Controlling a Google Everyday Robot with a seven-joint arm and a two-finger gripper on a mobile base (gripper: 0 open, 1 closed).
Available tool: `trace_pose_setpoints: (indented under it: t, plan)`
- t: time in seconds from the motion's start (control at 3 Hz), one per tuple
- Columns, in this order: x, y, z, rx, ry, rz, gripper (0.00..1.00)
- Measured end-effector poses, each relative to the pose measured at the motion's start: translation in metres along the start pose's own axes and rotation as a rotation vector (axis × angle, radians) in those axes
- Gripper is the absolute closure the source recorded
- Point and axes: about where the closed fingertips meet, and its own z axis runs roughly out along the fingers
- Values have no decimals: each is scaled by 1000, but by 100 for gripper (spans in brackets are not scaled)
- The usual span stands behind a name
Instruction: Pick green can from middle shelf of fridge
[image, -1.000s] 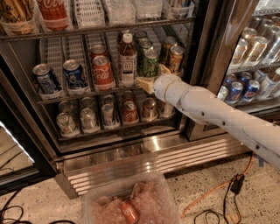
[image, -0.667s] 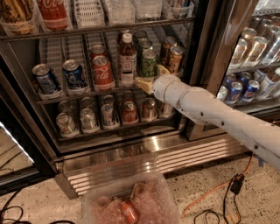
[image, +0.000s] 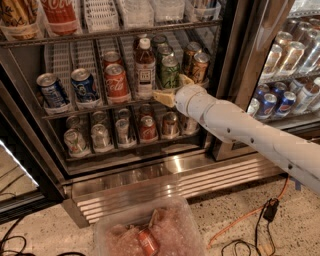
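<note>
The green can (image: 170, 71) stands upright at the front of its lane on the middle shelf (image: 90, 107) of the fridge (image: 165, 181), with more green cans (image: 163, 52) behind it. My gripper (image: 173, 90) is at the can's base on the end of a white arm that reaches in from the right. One beige finger (image: 162, 97) lies at the can's front left and the other (image: 186, 80) at its right. The fingers look spread around the can, not closed on it.
On the same shelf are a brown bottle (image: 145, 67), a red cola can (image: 116, 82), blue cans (image: 84, 85) and brown-gold cans (image: 200, 65). More cans fill the lower rack (image: 125, 132). A black door post (image: 240, 60) stands just right. A plastic bin (image: 150, 235) and orange cable (image: 240, 225) lie on the floor.
</note>
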Motion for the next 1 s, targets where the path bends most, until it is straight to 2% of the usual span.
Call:
trace_pose_setpoints:
  t: [0.33, 0.67, 1.0]
  plan:
    - [0, -2, -1, 4, -1, 1, 30]
    - [-5, -22, -5, 84, -19, 1, 32]
    - [-12, -46, -18, 198, -56, 11, 24]
